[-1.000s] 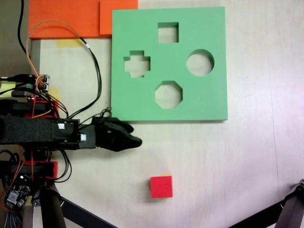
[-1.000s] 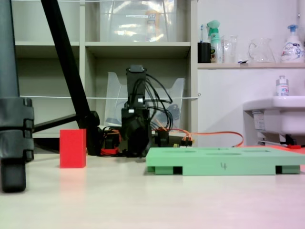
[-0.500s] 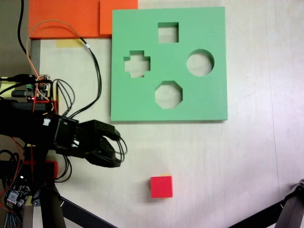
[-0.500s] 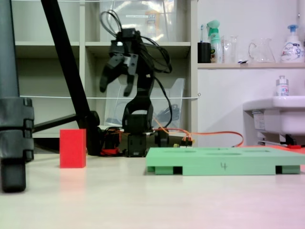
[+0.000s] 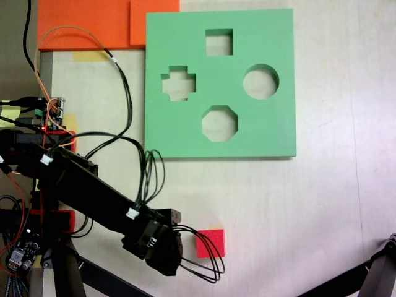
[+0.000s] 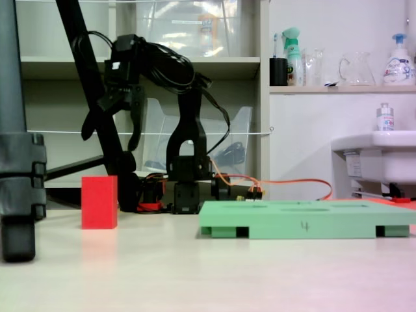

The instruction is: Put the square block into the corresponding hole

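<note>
The gripper (image 6: 112,135) is seen partly open, just to the side of the red square block (image 6: 99,202) standing left of the green board (image 6: 305,218).

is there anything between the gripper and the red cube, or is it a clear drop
Nothing visible stands in the way. The gripper hangs partly open in the air beside the square block, with only empty space below its fingers. The block sits alone on the table.

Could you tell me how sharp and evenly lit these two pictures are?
In the top-down fixed view, light is flat and soft; the green board and red cube look crisp, with faint shadows. In the low fixed view, the partly open gripper is slightly soft, and the near tabletop shows a pale sheen.
</note>
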Controlling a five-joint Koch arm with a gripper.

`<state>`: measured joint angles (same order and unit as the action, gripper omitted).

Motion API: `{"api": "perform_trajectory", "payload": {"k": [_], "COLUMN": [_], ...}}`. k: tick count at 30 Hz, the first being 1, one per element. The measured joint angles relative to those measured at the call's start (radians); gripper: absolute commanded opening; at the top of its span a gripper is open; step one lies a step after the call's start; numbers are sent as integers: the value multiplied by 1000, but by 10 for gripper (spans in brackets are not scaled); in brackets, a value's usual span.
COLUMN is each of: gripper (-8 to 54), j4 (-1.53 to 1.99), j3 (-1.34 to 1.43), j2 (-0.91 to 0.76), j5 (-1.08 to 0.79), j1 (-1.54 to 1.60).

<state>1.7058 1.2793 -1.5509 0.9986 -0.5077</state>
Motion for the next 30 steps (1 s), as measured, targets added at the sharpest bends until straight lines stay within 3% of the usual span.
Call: {"api": "perform_trajectory", "payload": {"k": [11, 30], "gripper": [521, 521], "j4": [-3, -141], "j3": [-89, -95], "j2": [187, 360], "j5": [44, 130], "j1": [71, 124]}}
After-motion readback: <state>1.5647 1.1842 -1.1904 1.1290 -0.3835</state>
